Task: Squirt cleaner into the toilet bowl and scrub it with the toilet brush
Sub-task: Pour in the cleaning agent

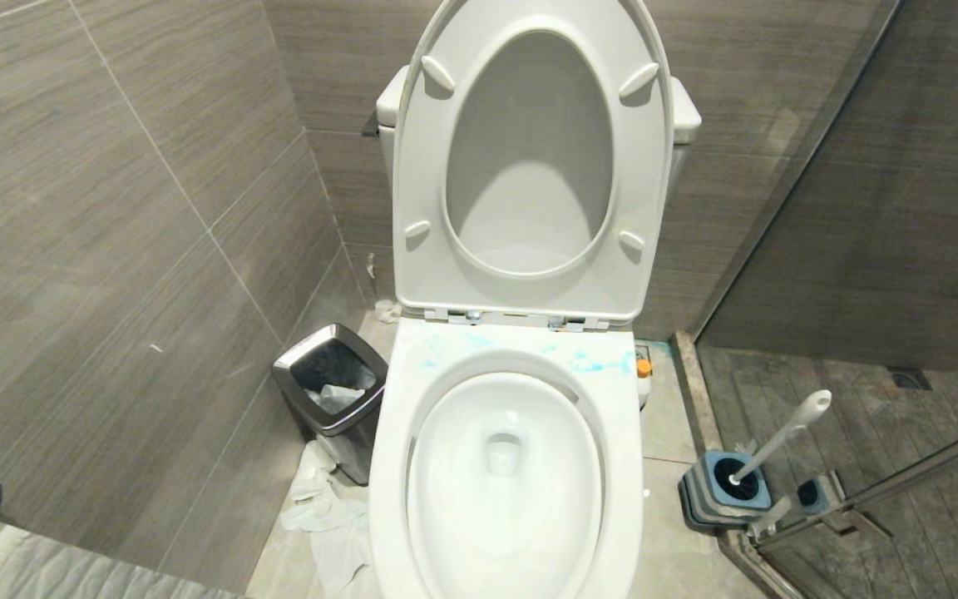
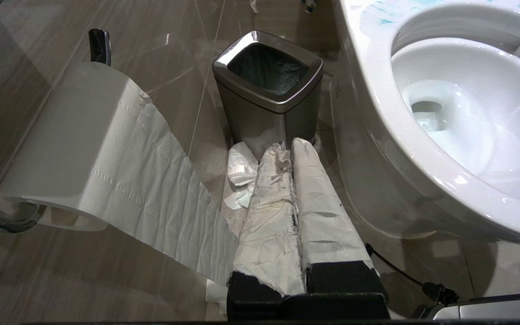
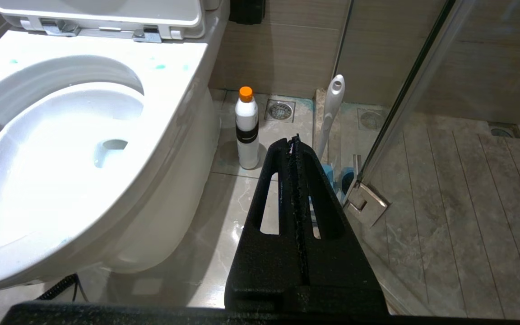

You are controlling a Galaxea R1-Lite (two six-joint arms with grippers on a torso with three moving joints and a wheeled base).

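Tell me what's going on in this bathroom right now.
Nothing is being handled yet. The toilet bowl stands open, seat and lid up, with blue cleaner smeared on its back rim. The toilet brush sits in its holder on the floor. The left claw and right claw are shut and empty.

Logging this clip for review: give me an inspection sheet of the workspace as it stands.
Surface: grey tiled floor, some blue-green stains near the drain.
Job's things: toilet bowl, seat raised, blue cleaner smears on rear rim; toilet brush standing in its holder; orange-capped bottle upright beside the toilet.
Clutter: crumpled tissue on floor by steel bin; toilet roll unrolled.
Grippers: left gripper paper-wrapped, shut, empty; right gripper shut, empty.
Cables: black lead under the bowl.
Surroundings: glass shower door.
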